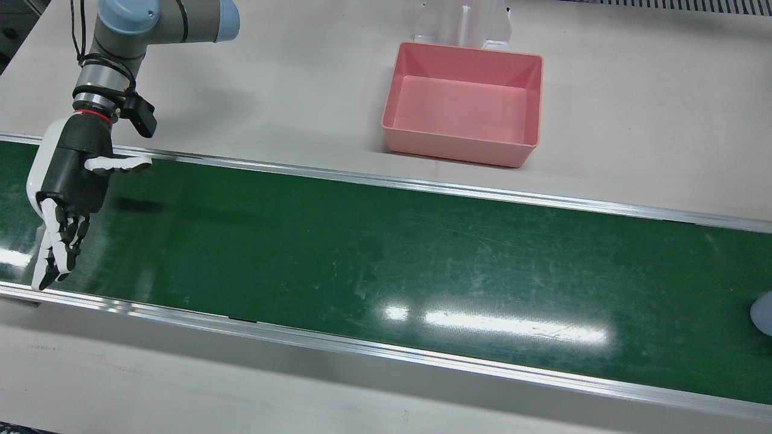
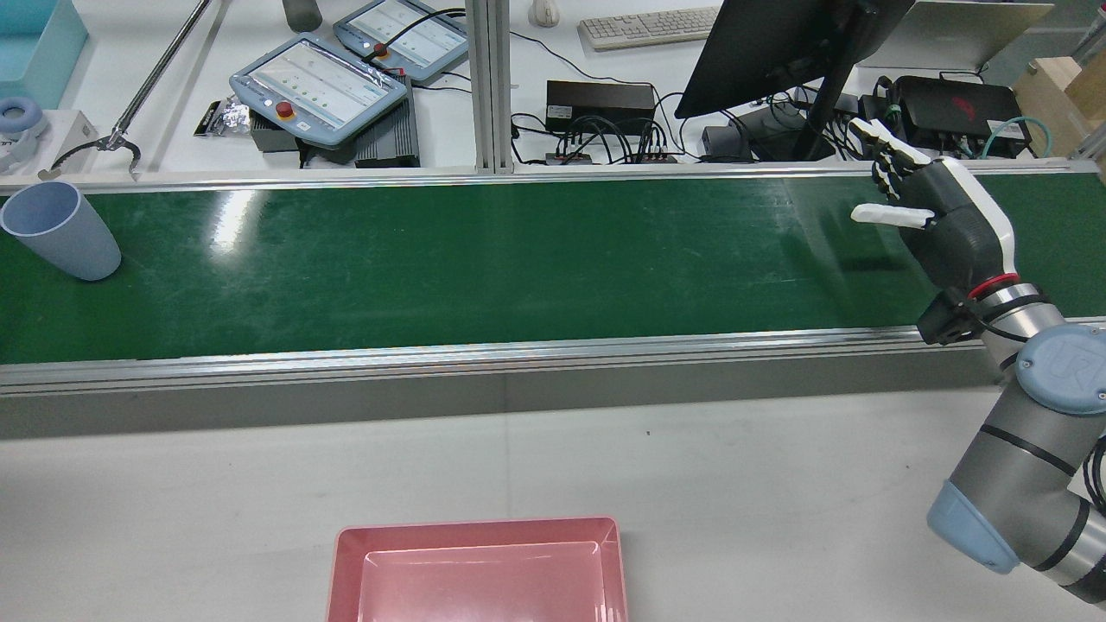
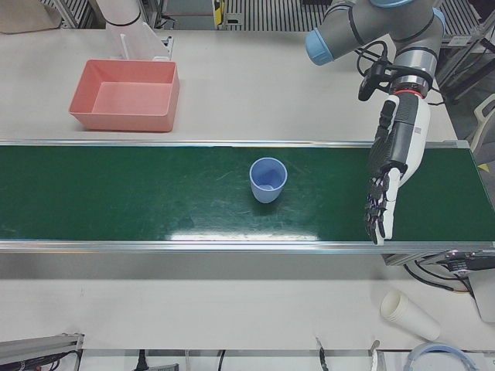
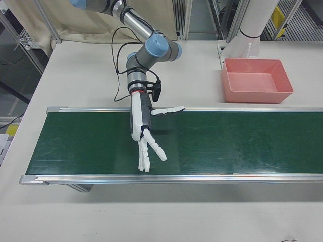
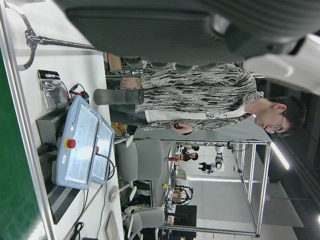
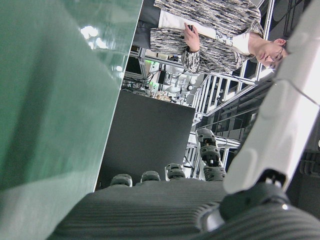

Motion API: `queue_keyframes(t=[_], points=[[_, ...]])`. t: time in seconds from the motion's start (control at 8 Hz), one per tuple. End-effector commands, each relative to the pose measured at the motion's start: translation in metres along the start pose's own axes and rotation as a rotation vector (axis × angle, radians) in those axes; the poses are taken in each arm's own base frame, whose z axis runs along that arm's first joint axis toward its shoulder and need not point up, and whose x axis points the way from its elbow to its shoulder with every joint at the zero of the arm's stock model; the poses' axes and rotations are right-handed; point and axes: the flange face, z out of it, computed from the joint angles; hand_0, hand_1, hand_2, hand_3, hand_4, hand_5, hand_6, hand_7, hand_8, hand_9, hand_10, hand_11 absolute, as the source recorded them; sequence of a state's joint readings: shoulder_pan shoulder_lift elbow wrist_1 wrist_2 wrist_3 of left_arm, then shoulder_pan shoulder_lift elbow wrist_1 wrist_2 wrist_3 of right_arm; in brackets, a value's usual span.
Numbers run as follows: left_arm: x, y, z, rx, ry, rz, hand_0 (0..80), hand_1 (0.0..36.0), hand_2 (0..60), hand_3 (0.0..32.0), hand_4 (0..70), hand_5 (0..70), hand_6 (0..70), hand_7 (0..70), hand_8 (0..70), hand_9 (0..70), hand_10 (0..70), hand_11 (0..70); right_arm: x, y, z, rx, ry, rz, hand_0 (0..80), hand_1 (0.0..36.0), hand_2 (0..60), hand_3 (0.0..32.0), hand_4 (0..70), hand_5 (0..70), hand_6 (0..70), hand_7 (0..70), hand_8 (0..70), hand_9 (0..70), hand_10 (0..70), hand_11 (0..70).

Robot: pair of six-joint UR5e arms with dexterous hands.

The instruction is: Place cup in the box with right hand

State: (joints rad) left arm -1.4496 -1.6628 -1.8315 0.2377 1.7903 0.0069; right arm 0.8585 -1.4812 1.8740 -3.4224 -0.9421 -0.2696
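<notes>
A light blue cup (image 2: 59, 231) stands upright on the green belt (image 2: 484, 259), at the far left in the rear view. It also shows in the left-front view (image 3: 268, 180) and at the right edge of the front view (image 1: 762, 313). The pink box (image 1: 464, 102) sits empty on the white table beside the belt, and is also in the rear view (image 2: 479, 570) and the right-front view (image 4: 257, 78). My right hand (image 1: 66, 193) is open and empty over the far end of the belt from the cup (image 4: 144, 136). My left hand (image 3: 390, 174) is open over the belt, beside the cup and apart from it.
Silver rails (image 1: 386, 349) edge the belt on both sides. Behind it stand teach pendants (image 2: 320, 82), a monitor (image 2: 778, 43) and cables. A stack of white paper cups (image 3: 407, 313) lies on the table near the left arm. A white pedestal (image 1: 464, 24) stands behind the box.
</notes>
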Motion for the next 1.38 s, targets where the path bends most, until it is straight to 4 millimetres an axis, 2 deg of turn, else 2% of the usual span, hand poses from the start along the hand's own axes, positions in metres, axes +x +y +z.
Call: queue_keyframes(t=[0.0,0.12,0.38,0.62,0.75,0.88,1.25], points=[[0.0,-0.001,0.0,0.001,0.0,-0.001,0.0,0.0,0.0,0.0,0.0,0.0,0.0,0.0,0.0,0.0,0.0,0.0,0.002,-0.004,-0.004,0.013,0.0,-0.006,46.0,9.7,0.0,0.0,0.0,3.6,1.8,5.4,0.7,0.3,0.0,0.0],[0.0,-0.001,0.0,0.002,0.0,-0.001,0.0,0.0,0.0,0.0,0.0,0.0,0.0,0.0,0.0,0.0,0.0,0.0,0.002,-0.003,-0.003,0.011,-0.001,0.002,45.4,8.8,0.0,0.0,0.0,3.4,2.0,5.0,0.9,0.5,0.0,0.3],[0.0,-0.001,0.0,0.0,0.0,-0.001,0.0,0.0,0.0,0.0,0.0,0.0,0.0,0.0,0.0,0.0,0.0,0.0,0.005,-0.004,-0.004,0.012,0.004,-0.004,45.7,9.4,0.0,0.0,0.0,3.5,1.9,4.9,0.5,0.3,0.0,0.0],[0.0,-0.001,0.0,0.0,0.0,-0.001,0.0,0.0,0.0,0.0,0.0,0.0,0.0,0.0,0.0,0.0,0.0,0.0,-0.002,-0.004,-0.001,0.009,-0.006,-0.003,44.5,8.6,0.0,0.0,0.0,3.1,2.5,5.4,0.0,0.3,0.0,1.2],[0.0,-0.001,0.0,0.0,0.0,-0.001,0.0,0.0,0.0,0.0,0.0,0.0,0.0,0.0,0.0,0.0,0.0,0.0,0.012,-0.004,-0.005,0.009,0.025,-0.01,44.0,8.5,0.0,0.0,0.0,3.0,2.6,5.7,0.0,0.2,0.1,1.2],[0.0,-0.001,0.0,0.0,0.0,-0.001,0.0,0.0,0.0,0.0,0.0,0.0,0.0,0.0,0.0,0.0,0.0,0.0,0.017,-0.003,-0.007,0.008,0.035,-0.01,44.3,8.7,0.0,0.0,0.0,3.0,2.6,5.7,0.0,0.1,0.0,1.2],[0.0,-0.001,0.0,0.001,-0.001,-0.001,0.0,0.0,0.0,0.0,0.0,0.0,0.0,0.0,0.0,0.0,0.0,0.0,0.013,-0.002,-0.006,0.006,0.026,-0.005,44.1,8.6,0.0,0.0,0.0,3.2,2.2,4.9,0.3,0.1,0.0,0.5]])
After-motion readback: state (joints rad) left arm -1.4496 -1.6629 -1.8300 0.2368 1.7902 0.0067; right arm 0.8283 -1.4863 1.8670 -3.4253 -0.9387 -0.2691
